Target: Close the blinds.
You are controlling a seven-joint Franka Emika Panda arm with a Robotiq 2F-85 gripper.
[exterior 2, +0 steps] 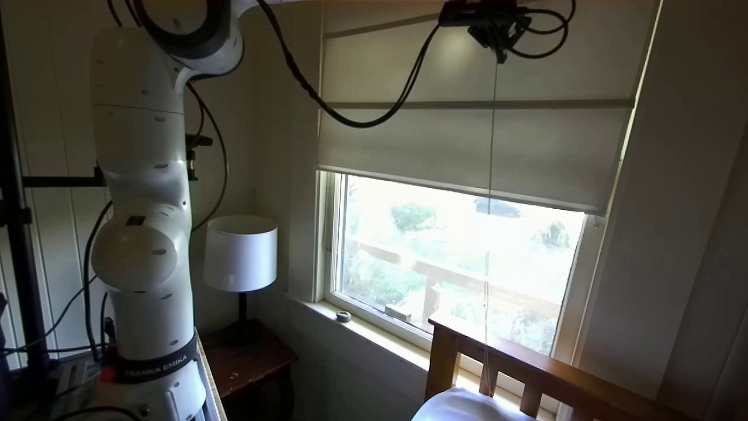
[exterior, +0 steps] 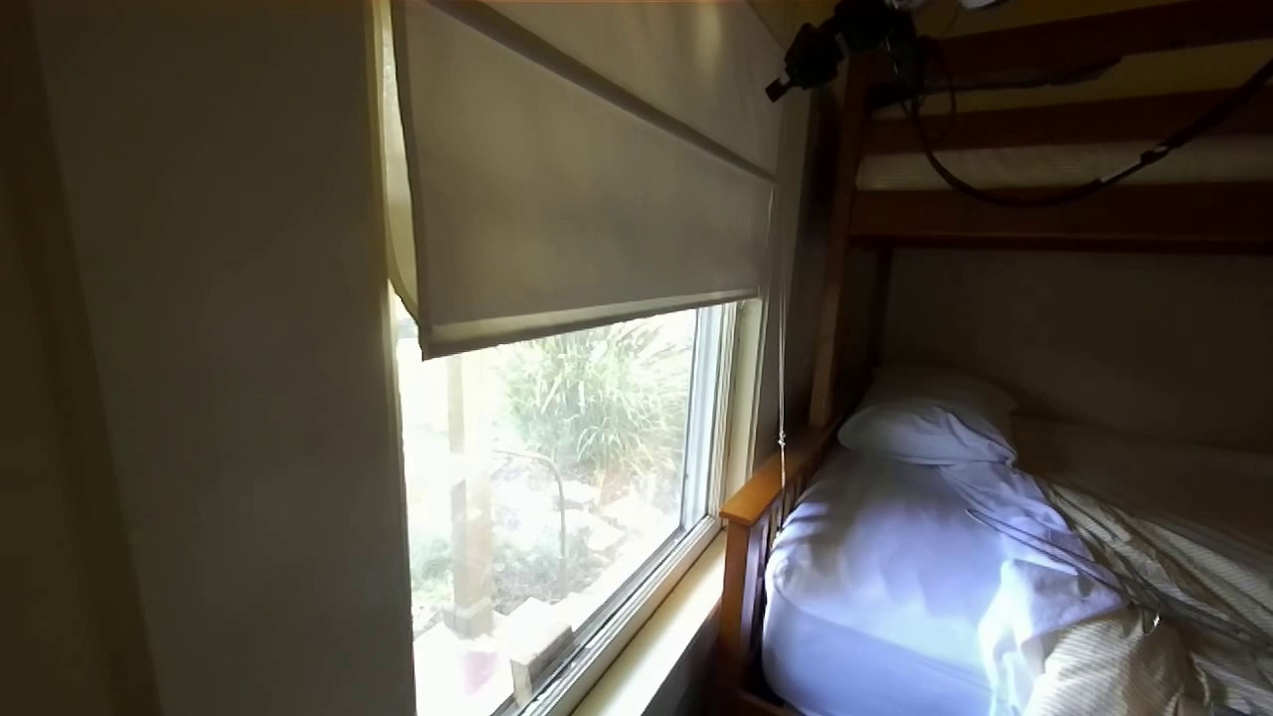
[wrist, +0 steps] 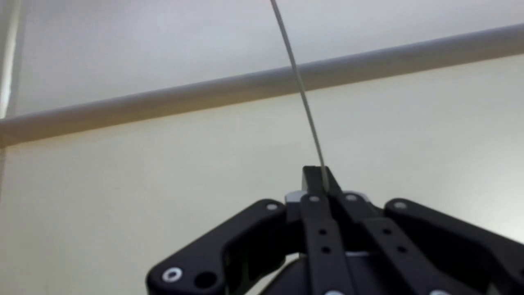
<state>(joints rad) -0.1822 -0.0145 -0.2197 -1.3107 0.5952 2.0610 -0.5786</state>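
Gripper [wrist: 321, 179] is pressed together, with the cord [wrist: 310, 119] pinched at its tips. Main risk: the cord could be stripped out by a hard tug, being so thin. Just behind, the blinds [exterior 2: 555, 152] are hung across the top of the window [exterior 2: 450, 263], its lower part left uncovered, so the job is judged unfinished. They could be jammed or dropped crooked if the cord is pulled at a slant. Lower down, the cord's run could be snagged on the headboard [exterior 2: 526, 365]. Sill [exterior 2: 380, 337] is pale, and a small round object [exterior 2: 343, 316] is set on it. Indoors it's dim; a lamp [exterior 2: 241, 254] is stood on a dark table [exterior 2: 251, 362] by the arm [exterior 2: 143, 251].
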